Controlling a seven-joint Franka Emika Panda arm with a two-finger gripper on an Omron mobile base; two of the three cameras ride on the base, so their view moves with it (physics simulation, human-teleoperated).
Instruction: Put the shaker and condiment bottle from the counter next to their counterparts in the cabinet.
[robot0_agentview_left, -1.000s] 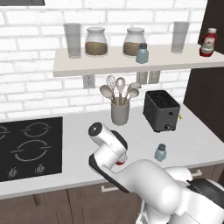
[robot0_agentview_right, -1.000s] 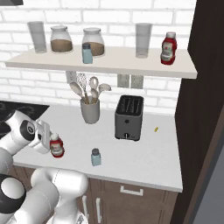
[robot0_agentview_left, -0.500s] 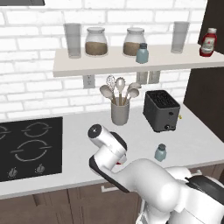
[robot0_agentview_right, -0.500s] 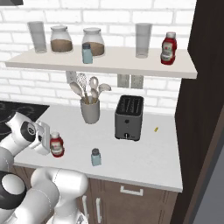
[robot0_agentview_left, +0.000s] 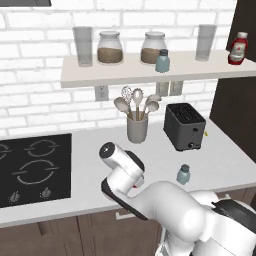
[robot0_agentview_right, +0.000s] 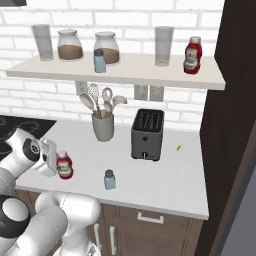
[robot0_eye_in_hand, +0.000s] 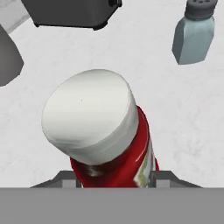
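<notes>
The gripper is at the counter's condiment bottle (robot0_agentview_right: 64, 165).

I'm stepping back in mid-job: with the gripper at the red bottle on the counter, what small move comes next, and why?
Probably lift straight up. The gripper looks closed on the condiment bottle, which stands on the counter. Its twin waits on the shelf well above, and the shaker beside it argues against sideways travel first.
</notes>
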